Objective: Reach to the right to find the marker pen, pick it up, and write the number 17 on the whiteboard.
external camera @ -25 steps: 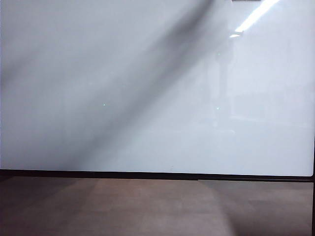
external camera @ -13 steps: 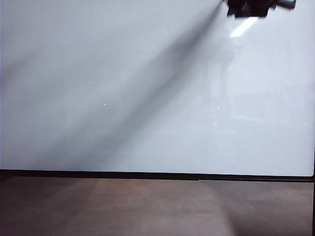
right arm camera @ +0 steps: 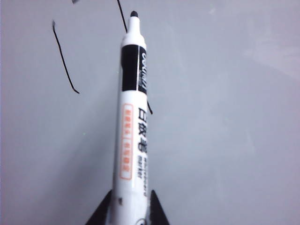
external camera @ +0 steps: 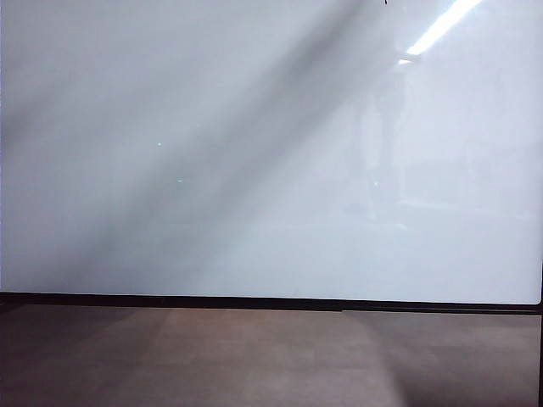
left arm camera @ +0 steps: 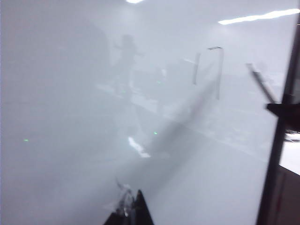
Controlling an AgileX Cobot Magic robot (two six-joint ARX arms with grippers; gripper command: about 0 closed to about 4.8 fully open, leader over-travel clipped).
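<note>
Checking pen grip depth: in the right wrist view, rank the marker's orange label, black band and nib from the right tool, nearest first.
1. Orange label, just beyond the right tool gripping the marker pen.
2. Black band, farther along barrel.
3. Nib, far end.

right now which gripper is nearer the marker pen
Right. The right gripper is shut on the marker pen, in front of the whiteboard. The left gripper shows no pen nearby.

The tabletop (external camera: 254,360) is matte brown-grey, seen as a strip along the near side; the whiteboard (external camera: 212,170) stands upright on it, its thin black edge strip (external camera: 254,301) meeting the brown surface.
</note>
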